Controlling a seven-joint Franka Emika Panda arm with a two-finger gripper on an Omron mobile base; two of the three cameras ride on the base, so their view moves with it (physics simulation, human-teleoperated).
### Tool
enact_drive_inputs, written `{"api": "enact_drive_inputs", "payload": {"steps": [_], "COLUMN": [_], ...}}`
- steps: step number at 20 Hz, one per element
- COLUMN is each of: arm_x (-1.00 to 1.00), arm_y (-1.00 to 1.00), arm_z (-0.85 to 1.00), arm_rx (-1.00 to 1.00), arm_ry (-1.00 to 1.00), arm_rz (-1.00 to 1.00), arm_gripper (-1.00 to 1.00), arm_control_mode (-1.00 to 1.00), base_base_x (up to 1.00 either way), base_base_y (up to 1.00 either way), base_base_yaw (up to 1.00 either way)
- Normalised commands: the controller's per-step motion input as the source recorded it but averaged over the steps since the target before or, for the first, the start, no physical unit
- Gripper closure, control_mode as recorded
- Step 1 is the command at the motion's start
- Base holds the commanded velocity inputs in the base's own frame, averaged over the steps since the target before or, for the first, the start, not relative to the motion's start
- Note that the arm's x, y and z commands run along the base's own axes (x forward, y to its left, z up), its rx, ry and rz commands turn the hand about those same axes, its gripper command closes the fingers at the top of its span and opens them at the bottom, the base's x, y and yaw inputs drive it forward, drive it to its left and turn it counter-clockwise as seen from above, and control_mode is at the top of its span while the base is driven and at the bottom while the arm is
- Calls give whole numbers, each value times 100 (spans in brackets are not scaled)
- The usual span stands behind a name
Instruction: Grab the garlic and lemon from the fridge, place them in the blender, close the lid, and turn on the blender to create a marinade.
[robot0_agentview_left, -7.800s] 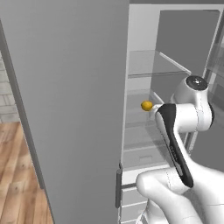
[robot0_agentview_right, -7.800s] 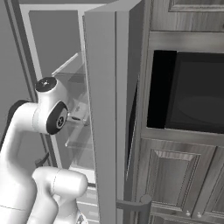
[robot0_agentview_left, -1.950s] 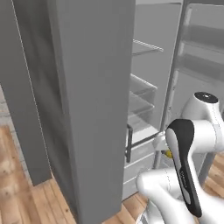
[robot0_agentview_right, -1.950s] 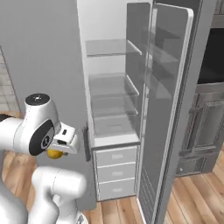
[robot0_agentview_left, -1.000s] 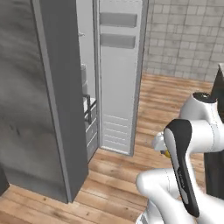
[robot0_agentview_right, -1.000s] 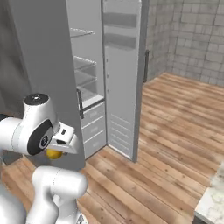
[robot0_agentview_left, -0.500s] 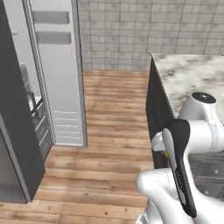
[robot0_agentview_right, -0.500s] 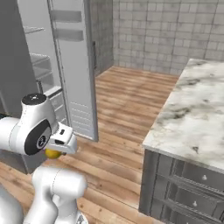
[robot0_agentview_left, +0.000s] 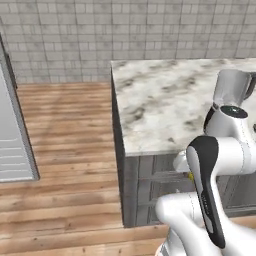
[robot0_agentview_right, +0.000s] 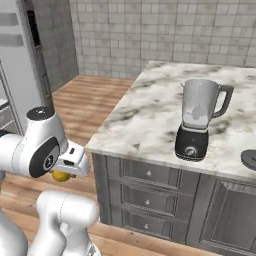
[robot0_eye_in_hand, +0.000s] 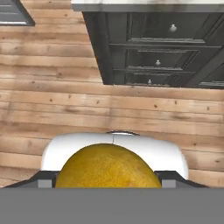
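Observation:
My gripper (robot0_agentview_right: 62, 175) hangs low by the arm's side, shut on a yellow lemon (robot0_agentview_right: 60, 176). In the hand view the lemon (robot0_eye_in_hand: 107, 168) bulges between the jaws of the gripper (robot0_eye_in_hand: 107, 177), above the wooden floor. The blender (robot0_agentview_right: 196, 122) stands on the marble counter, with a clear open jar over a black base bearing a dial. Its jar (robot0_agentview_left: 230, 86) also shows at the right of the left base view. The dark round lid (robot0_agentview_right: 249, 159) lies on the counter right of the blender. The grey fridge (robot0_agentview_right: 17, 55) stands open at the far left. The garlic is out of view.
A marble-topped counter (robot0_agentview_right: 145, 112) over dark drawers (robot0_eye_in_hand: 153, 43) stands ahead to the right. Wooden floor (robot0_agentview_left: 65, 145) stretches between it and the fridge door (robot0_agentview_left: 12, 145). A grey tiled wall (robot0_agentview_left: 125, 35) closes the back.
The base has swung away from the fridge toward the counter, so the whole scene has shifted and the blender has come into view. The lemon stays in the shut gripper.

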Motion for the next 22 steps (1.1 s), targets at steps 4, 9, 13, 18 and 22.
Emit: {"api": "enact_drive_inputs", "payload": {"steps": [4,9,13,18,22], "arm_x": [0,0,0,0,0], "arm_y": [0,0,0,0,0], "arm_z": [0,0,0,0,0], "arm_rx": [0,0,0,0,0], "arm_ry": [0,0,0,0,0], "arm_rz": [0,0,0,0,0], "arm_gripper": [100,100,100,100,100], "arm_control_mode": [100,100,100,100,100], "base_base_x": [43,48,36,50,52], "base_base_y": [-100,-99,-100,-78,-50], "base_base_yaw": [-10,-9,-11,-15,-11]}}
